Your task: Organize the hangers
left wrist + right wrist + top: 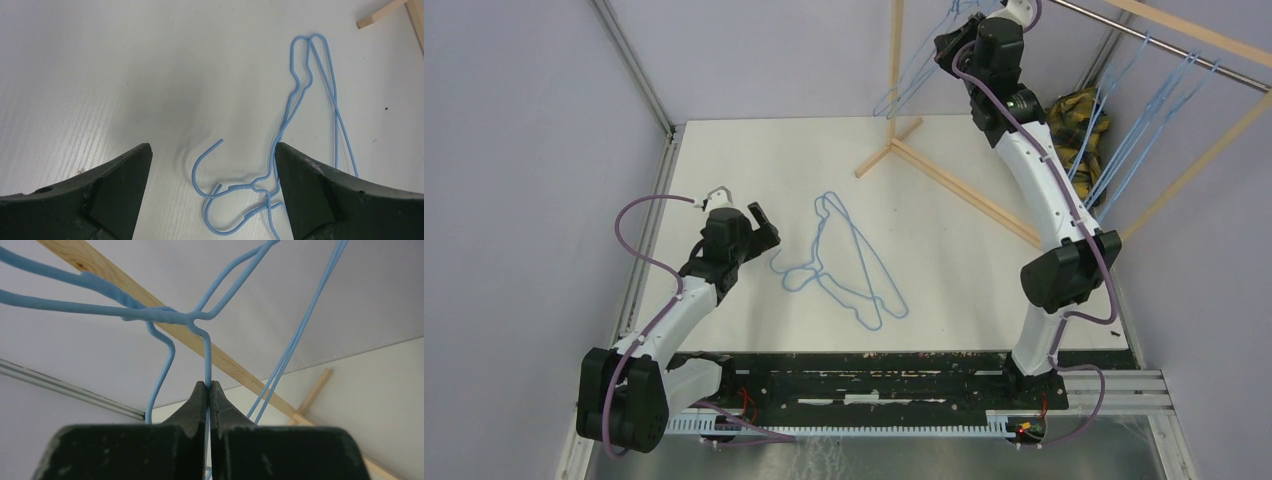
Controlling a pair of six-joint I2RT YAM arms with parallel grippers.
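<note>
While the right hand [209, 386] pinches one hanger [150, 315] just below its twisted neck, high at 1 o'clock, keep the hook level and seat it squarely over the rail [1164, 45]. The left hand [212, 150], spread, hovers over two hangers [854, 265] lying tangled on the surface [724, 160].

This is a robotics lab cell. A left arm [674, 310] and a right arm [1044, 180] are bolted to a black base plate [824, 385] at a white table [754, 160], walled by plain lavender panels [524, 150] on aluminium rails [631, 60].
</note>
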